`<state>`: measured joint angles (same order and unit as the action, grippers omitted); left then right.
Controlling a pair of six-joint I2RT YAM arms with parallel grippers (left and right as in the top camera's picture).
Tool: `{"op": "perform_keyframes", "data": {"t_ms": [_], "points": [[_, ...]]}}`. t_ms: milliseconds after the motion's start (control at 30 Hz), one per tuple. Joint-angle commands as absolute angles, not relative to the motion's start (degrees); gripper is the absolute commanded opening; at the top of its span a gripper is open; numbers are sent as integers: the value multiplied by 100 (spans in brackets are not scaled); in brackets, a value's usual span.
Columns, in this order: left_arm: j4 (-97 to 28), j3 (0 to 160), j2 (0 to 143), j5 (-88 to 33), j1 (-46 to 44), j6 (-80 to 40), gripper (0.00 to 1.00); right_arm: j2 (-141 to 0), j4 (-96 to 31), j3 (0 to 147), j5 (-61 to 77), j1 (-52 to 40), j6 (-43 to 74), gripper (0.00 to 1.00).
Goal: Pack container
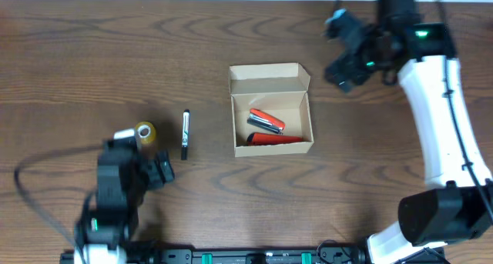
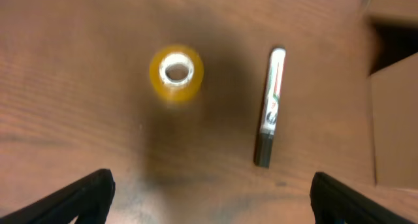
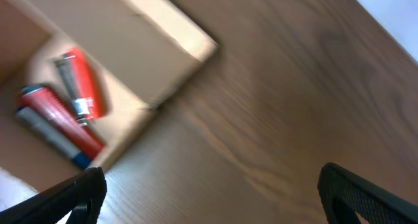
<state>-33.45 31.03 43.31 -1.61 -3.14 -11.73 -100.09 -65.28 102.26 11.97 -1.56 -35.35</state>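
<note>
The container (image 1: 269, 99) is a tan cardboard box in the middle of the table, its flap lid folded back. Two red items (image 1: 266, 121) lie inside it, also showing in the right wrist view as red items (image 3: 80, 85) in the container (image 3: 140, 38). A black-and-white marker (image 1: 186, 134) lies on the table left of the box. In the left wrist view this marker (image 2: 270, 106) is ahead of my open, empty left gripper (image 2: 212, 204). My right gripper (image 1: 333, 45) hangs open and empty beyond the box's far right corner; in its own view the right gripper (image 3: 215, 198) is over bare wood.
A yellow tape roll (image 1: 145, 131) stands left of the loose marker, close to my left gripper (image 1: 146, 155); the tape roll (image 2: 176, 72) is ahead and to the left in the left wrist view. The box's edge (image 2: 395, 119) shows at that view's right.
</note>
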Motion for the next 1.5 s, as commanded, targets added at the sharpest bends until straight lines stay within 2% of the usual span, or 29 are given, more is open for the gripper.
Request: {"op": "perform_keyframes", "data": {"t_ms": [0, 200, 367, 433, 767, 1467], "points": [[-3959, 4294, 5719, -320, -294, -814, 95, -9880, -6519, 10237, 1229, 370, -2808, 99], [-5199, 6504, 7734, -860, -307, -637, 95, -9878, -6543, 10237, 1275, 967, -2615, 99], [-5188, 7395, 8545, -2001, -318, 30, 95, -9880, -6558, 10237, 1264, 1090, -2622, 99], [-5240, 7548, 8794, -1863, -379, 69, 95, -9880, -6554, 10237, 1264, 1107, -2646, 99], [-5513, 7546, 9629, -934, -843, 40, 95, -9891, -6495, 10232, 1243, 1122, -2687, 99], [-3426, 5913, 9675, -676, -978, -95, 95, -9950, -6558, 10230, 1177, 1142, -2840, 99]]}}
